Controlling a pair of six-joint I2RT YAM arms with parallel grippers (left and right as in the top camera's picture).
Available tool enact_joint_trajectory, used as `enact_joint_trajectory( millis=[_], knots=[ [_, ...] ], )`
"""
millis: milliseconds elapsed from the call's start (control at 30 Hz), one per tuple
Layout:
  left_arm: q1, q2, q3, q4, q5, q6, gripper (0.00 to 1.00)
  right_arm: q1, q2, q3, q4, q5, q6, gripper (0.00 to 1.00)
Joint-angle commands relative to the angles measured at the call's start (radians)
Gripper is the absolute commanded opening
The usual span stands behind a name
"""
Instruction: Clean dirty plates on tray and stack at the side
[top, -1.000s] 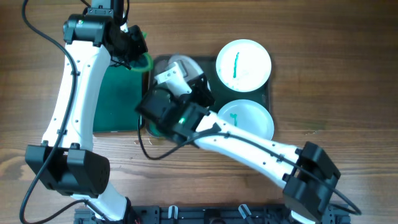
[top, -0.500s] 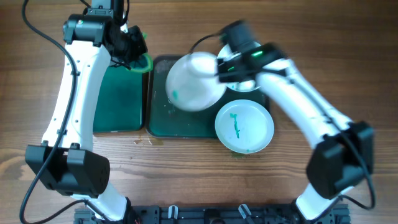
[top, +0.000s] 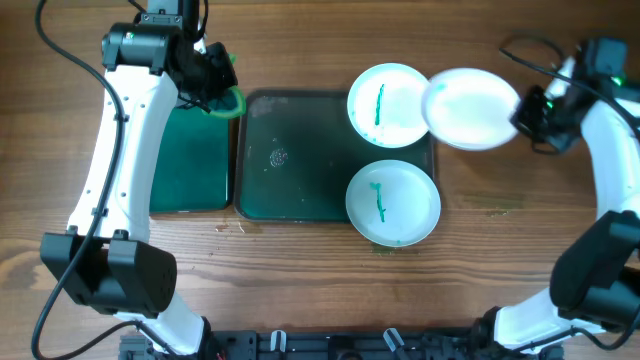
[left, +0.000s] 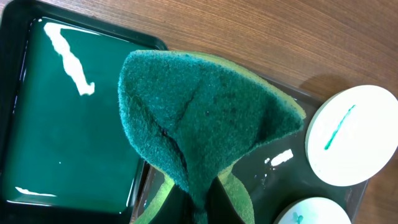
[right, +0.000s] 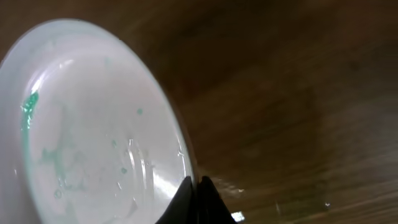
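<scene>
Over on the left, the left arm's tool (top: 222, 92) was clamped on a folded green scouring sponge (left: 205, 118), hanging over the gap between a glossy dark green rectangular tray (top: 190, 165) and the larger dark green plastic tray (top: 295, 160) beside it. A small wet patch showed on that larger tray's bare middle. At its far right corner sat a round white plate with a long green streak (top: 390, 104), and at the near right corner a second round white plate with a short green smear (top: 393, 203) overhung the rim a little onto the brown wooden counter (top: 500, 260). Further right, the right arm's tool (top: 524, 117) had closed on the edge of a third round white plate (top: 470, 108), holding it off to the tray's right side, its left edge overlapping the streaked plate from above. Up close, this held plate carried a green streak near its edge, fainter green traces and a wet sheen.
</scene>
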Motion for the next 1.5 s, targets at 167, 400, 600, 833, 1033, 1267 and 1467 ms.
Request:
enact_joint_trajectory(
  millis=[167,400,600,833,1033,1267,1467],
  knots=[
    [0.001,0.003,0.0,0.004,0.008,0.012,0.04,-0.106,-0.019,-0.286,0.235,0.014,0.005,0.04],
    [0.001,0.003,0.0,0.004,0.008,0.012,0.04,-0.106,-0.019,-0.405,0.41,0.105,0.027,0.04],
    [0.001,0.003,0.0,0.004,0.008,0.012,0.04,-0.106,-0.02,-0.33,0.299,0.037,0.016,0.22],
    [0.001,0.003,0.0,0.003,0.008,0.012,0.04,-0.087,-0.031,-0.144,-0.084,-0.237,-0.146,0.22],
    [0.001,0.003,0.0,0.003,0.008,0.012,0.04,0.029,-0.032,-0.184,-0.224,-0.308,-0.29,0.23],
    [0.001,0.003,0.0,0.003,0.008,0.012,0.04,0.208,-0.031,-0.332,-0.119,-0.2,-0.193,0.24],
    [0.001,0.003,0.0,0.003,0.008,0.012,0.04,0.303,-0.031,-0.422,0.003,-0.186,-0.151,0.24]
  ],
)
